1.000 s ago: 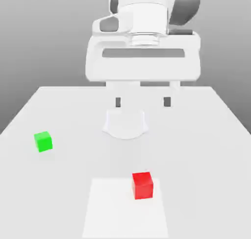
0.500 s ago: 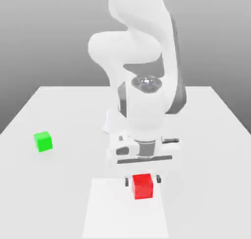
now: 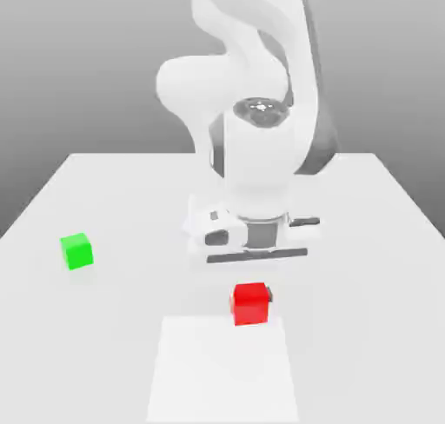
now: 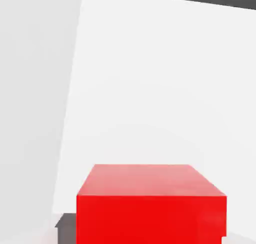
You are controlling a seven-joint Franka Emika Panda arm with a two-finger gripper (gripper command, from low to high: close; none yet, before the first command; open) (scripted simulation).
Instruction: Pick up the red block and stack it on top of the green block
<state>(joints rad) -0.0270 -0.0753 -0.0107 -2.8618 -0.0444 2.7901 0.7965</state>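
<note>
Claw (image 3: 251, 299) pinching the red block (image 3: 250, 304) above the counter (image 3: 348, 344). Green block (image 3: 77, 251) resting toward the exterior view's left

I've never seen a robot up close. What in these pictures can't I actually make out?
- The far faces of the red block: turned away in the exterior view.
- The lower part of the red block in the hand view: cut off by the picture's edge.
- Most of the gripper's fingers in the exterior view: the red block is in front.
- The green block's underside: it faces the table.
</note>
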